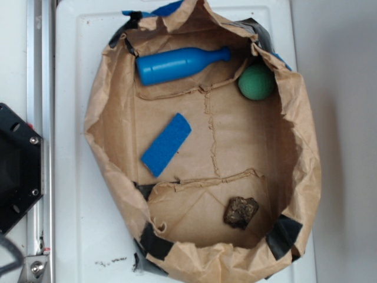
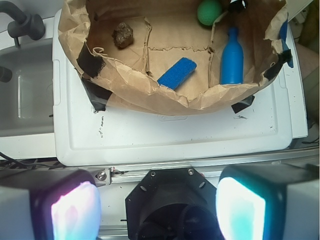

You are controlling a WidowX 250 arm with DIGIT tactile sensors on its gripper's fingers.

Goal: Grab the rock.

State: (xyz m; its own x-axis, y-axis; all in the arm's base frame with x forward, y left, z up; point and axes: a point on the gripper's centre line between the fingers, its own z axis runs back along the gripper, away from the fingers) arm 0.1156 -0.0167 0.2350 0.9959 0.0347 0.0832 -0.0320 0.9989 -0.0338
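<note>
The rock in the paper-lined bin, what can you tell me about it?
The rock is a small, dark brown-black lump, rough and mottled, irregular in shape. It lies alone on the brown paper lining, in a corner, apart from the other objects. Nothing grips or touches it except the paper beneath.

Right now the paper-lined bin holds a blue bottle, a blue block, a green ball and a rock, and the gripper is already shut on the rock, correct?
Not quite. The contents are right: blue bottle, blue block, green ball and rock. But the gripper is open and away from the bin; the wrist view shows its fingers spread with the rock lying untouched on the paper.
</note>
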